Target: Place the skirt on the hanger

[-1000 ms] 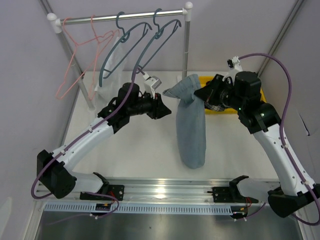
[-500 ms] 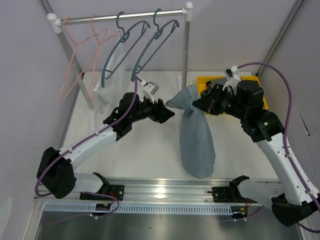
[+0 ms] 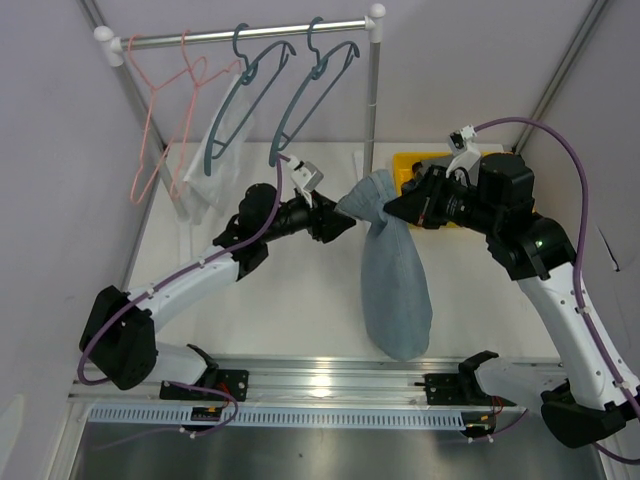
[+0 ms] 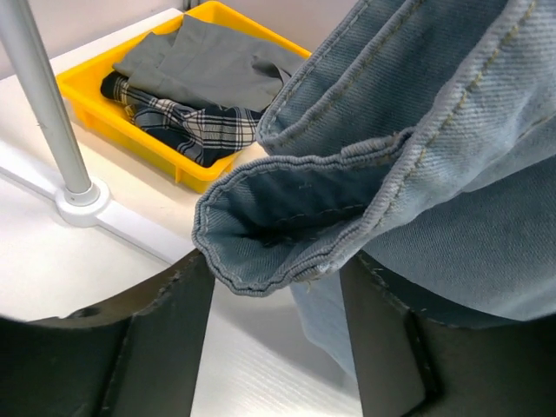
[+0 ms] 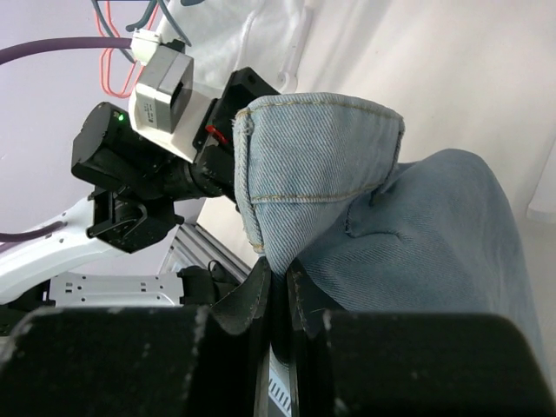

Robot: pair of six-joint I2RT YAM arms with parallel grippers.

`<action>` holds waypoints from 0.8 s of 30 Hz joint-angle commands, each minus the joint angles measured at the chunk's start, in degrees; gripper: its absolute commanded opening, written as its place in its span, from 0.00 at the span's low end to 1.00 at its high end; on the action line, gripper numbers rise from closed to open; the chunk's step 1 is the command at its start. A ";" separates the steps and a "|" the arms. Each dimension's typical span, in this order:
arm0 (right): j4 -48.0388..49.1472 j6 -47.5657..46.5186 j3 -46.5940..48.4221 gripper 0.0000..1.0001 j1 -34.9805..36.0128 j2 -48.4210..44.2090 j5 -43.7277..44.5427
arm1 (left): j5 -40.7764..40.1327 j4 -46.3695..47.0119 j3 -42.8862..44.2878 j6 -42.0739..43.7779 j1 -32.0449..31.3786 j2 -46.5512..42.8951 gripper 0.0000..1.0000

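Note:
A light-blue denim skirt (image 3: 395, 270) hangs from my right gripper (image 3: 392, 212), which is shut on its waistband (image 5: 300, 187) and holds it above the table. My left gripper (image 3: 345, 226) is open, right at the skirt's left waistband edge; in the left wrist view the folded waistband (image 4: 287, 234) sits between the two fingers (image 4: 161, 330) without being clamped. Two teal hangers (image 3: 310, 85) and pink hangers (image 3: 165, 110) hang on the rail (image 3: 250, 35) at the back.
A yellow bin (image 3: 420, 165) with grey and plaid clothes (image 4: 200, 87) stands behind the skirt at the right. The rail's upright post (image 3: 372, 95) and its base (image 4: 82, 200) stand just behind the grippers. A white garment (image 3: 205, 165) hangs at left.
My left gripper moved right up to the skirt's waistband edge. My right gripper with the skirt shifted slightly toward the front, and the skirt swung with it.

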 commanded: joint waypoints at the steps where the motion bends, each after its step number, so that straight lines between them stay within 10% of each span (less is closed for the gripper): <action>1: 1.93 -0.87 3.80 0.00 -0.53 0.21 -2.29 | 3.18 3.87 2.89 2.22 0.22 0.29 0.59; 12: 0.09 -1.57 7.30 0.00 -2.29 1.35 -2.99 | -3.84 -1.58 2.98 7.41 0.39 -2.61 0.02; 24: -0.62 -4.21 7.40 0.01 -5.45 5.38 1.39 | -4.54 -9.90 11.31 6.27 0.92 -4.81 0.00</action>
